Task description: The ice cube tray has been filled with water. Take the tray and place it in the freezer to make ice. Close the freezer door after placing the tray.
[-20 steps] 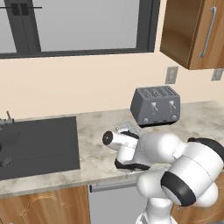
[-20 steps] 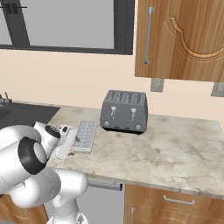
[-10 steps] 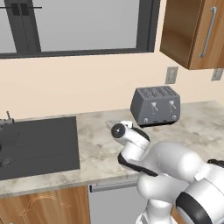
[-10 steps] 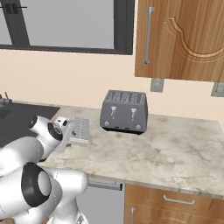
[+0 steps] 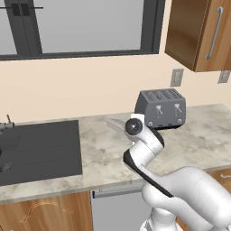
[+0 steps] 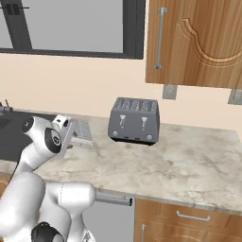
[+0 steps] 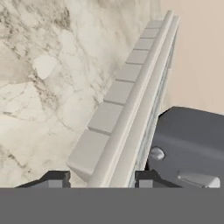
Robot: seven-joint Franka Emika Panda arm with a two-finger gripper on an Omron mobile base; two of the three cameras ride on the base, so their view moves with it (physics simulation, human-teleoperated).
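The ice cube tray point(image 7: 127, 87) is a pale grey-white strip of square cells, seen edge-on in the hand view and running away from the fingers. My gripper point(image 7: 100, 178) is shut on its near end, one dark tip against each side. In the left base view the tray point(image 5: 115, 123) pokes out to the left of the wrist, tilted above the marble counter point(image 5: 103, 153). From the right base view the tray point(image 6: 84, 132) shows just behind the white hand. The freezer and the freezer door are out of view.
A boxy grey toaster point(image 5: 161, 108) point(image 6: 134, 120) stands close to the right of the tray by the wall. A dark sink point(image 5: 40, 149) lies at the left. Wooden wall cabinets point(image 6: 198, 42) hang above the counter at the right.
The jaws have stayed closed on the tray. The arm has reached farther toward the wall, and the tray has gone from lying flat to tilted.
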